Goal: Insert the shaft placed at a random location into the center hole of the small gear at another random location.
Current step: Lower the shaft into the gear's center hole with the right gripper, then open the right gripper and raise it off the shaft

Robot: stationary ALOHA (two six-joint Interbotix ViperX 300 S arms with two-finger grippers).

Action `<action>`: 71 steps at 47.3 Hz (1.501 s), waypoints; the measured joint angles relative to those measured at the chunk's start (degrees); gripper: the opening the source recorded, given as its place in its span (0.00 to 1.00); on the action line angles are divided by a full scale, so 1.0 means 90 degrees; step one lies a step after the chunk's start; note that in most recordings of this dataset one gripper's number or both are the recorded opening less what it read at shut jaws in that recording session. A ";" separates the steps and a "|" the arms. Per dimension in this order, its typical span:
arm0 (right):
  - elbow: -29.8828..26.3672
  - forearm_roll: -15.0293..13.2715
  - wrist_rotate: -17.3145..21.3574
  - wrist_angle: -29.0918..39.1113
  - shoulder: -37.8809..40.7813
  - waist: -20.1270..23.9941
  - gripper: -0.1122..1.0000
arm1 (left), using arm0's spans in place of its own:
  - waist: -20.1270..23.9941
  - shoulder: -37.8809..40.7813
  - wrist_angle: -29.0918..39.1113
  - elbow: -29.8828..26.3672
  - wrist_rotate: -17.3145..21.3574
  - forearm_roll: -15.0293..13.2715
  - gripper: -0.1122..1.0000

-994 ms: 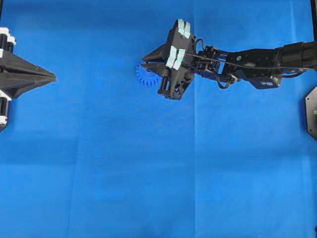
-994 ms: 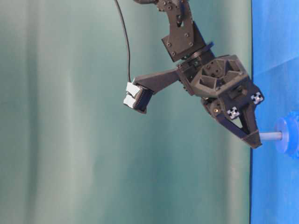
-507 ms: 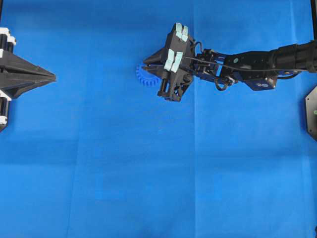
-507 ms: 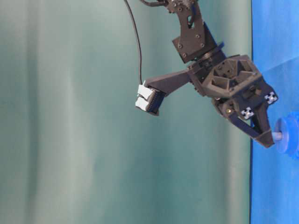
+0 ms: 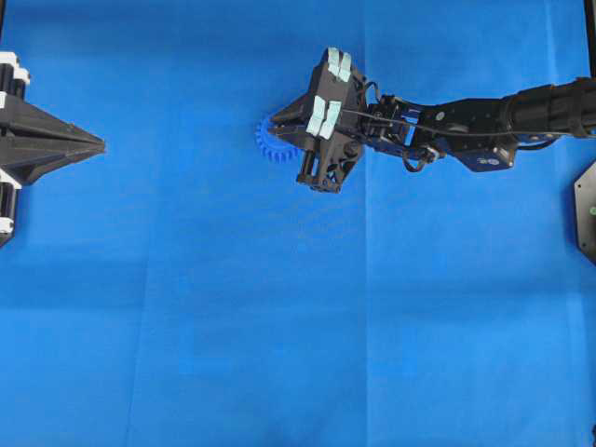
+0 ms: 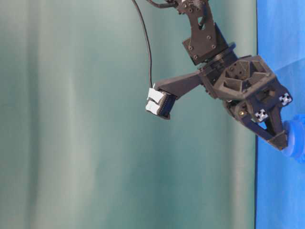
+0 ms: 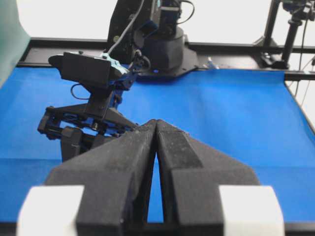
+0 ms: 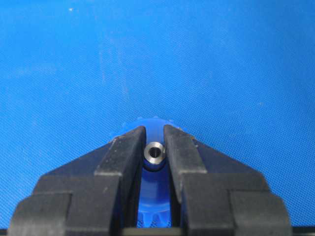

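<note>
The small gear (image 5: 269,147), bright blue and toothed, lies on the blue mat in the upper middle, mostly under my right gripper (image 5: 274,119). That gripper is shut on the shaft (image 8: 149,153), a short silvery pin seen end-on between the fingers, directly over the gear's hub (image 8: 156,194). In the table-level view the gripper tips (image 6: 280,141) touch the hub (image 6: 296,138) and none of the shaft's length shows. The center hole is hidden by the shaft. My left gripper (image 5: 101,144) is shut and empty at the left edge, far from the gear; its tips (image 7: 156,122) meet.
The blue mat (image 5: 279,326) covers the whole table. The right arm (image 5: 484,121) stretches in from the right edge. A black fixture (image 5: 587,209) sits at the right border. A green backdrop (image 6: 71,119) stands behind the table.
The right gripper has moved down onto the gear. The stretch of shaft visible between tips and hub shrank until the tips met the hub. The left arm has not moved.
</note>
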 measured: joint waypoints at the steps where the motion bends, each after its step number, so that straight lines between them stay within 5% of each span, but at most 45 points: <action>1: 0.0000 0.0000 0.0000 0.0000 0.0000 0.0000 0.14 | 0.0000 -0.0010 0.0000 0.0000 0.0000 0.0000 0.10; 20: 0.0000 -0.0010 0.0000 0.0000 0.0000 0.0000 0.18 | 0.0010 0.0000 0.0020 0.0000 0.0000 0.0000 0.10; 35: 0.0000 0.0000 0.0000 0.0000 0.0000 -0.0029 0.81 | 0.0010 -0.0010 0.0020 0.0000 0.0000 0.0000 0.10; 57: 0.0000 0.0000 -0.0029 0.0049 -0.0059 -0.0020 0.77 | 0.0010 -0.0010 0.0020 0.0000 0.0000 0.0000 0.10; 71: 0.0000 -0.0010 -0.0049 0.0479 -0.1133 -0.0020 0.77 | 0.0010 -0.0010 0.0020 0.0000 0.0000 0.0000 0.10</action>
